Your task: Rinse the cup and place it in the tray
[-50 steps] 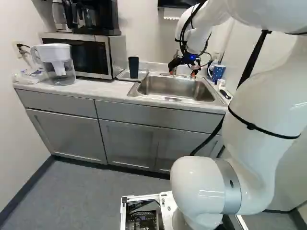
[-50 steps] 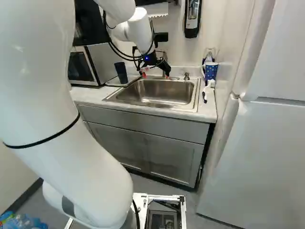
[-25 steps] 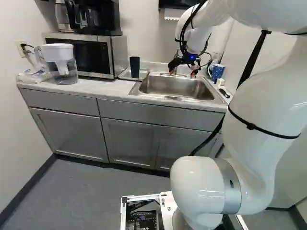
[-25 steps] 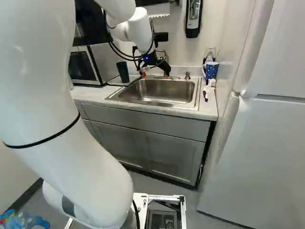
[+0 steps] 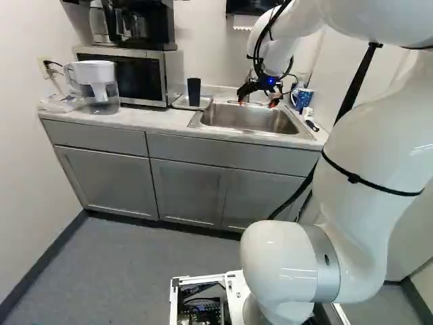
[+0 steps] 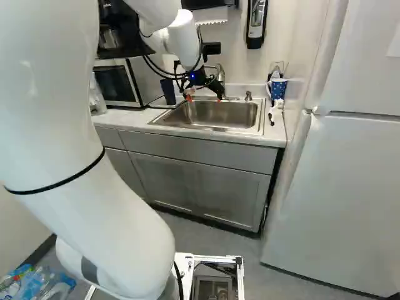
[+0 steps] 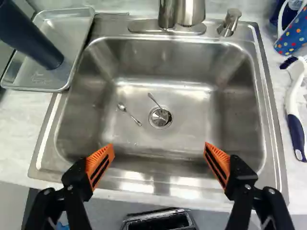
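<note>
**Dark cup standing in the tray, jaws free: placing looks done, rinse unconfirmed**

My gripper (image 7: 159, 148) has its jaws spread wide, with nothing between the orange pads. It hangs over the near side of the sink (image 7: 187, 105). In the basin I see one spoon (image 7: 123, 108) lying loose and a second spoon (image 7: 152, 98) with its end at the drain (image 7: 160, 118). I see no water running from the faucet (image 7: 191, 12).

Beside the sink is the tray (image 7: 74, 36), and the cup (image 7: 33, 38) stands in it, well apart from my jaws. So the second half of the job reads as finished to me. The rinse I can't vouch for: no view lets me make out drops on the cup, and I can't see inside it. If it was rinsed, I judge that nothing is left but to bring the arm clear.

The cup itself is tall, slim, dark navy and plain, standing on its end; in the left base view it looks slightly broader at the top. I can't tell if the mouth faces up. Past the sink's other side sit a dotted mug (image 7: 292, 36) (not my cup, I take it) and a white-and-blue brush (image 7: 295, 129).
</note>
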### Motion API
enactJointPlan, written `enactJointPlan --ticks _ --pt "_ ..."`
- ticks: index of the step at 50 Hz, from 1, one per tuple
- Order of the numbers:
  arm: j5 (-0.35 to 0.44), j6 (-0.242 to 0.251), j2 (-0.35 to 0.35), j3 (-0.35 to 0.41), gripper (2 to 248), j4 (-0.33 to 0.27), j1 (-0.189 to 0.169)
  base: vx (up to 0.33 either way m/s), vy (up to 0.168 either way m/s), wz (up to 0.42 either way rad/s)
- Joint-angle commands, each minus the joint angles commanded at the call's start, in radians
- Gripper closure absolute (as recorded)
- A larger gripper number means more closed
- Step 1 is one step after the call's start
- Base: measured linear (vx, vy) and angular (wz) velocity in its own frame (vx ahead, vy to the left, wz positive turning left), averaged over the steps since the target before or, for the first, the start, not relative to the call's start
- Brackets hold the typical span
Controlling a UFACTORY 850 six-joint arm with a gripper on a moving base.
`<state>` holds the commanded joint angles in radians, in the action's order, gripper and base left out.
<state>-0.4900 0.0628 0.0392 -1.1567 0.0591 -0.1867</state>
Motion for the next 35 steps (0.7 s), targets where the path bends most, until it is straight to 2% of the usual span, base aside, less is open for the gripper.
enactJointPlan --ticks 23,35 --pt "0.000 0.000 0.000 0.000 3 0.000 0.000 -0.144 0.048 -0.007" --pt "0.000 0.000 0.000 0.000 3 0.000 0.000 -0.121 0.010 -0.193"
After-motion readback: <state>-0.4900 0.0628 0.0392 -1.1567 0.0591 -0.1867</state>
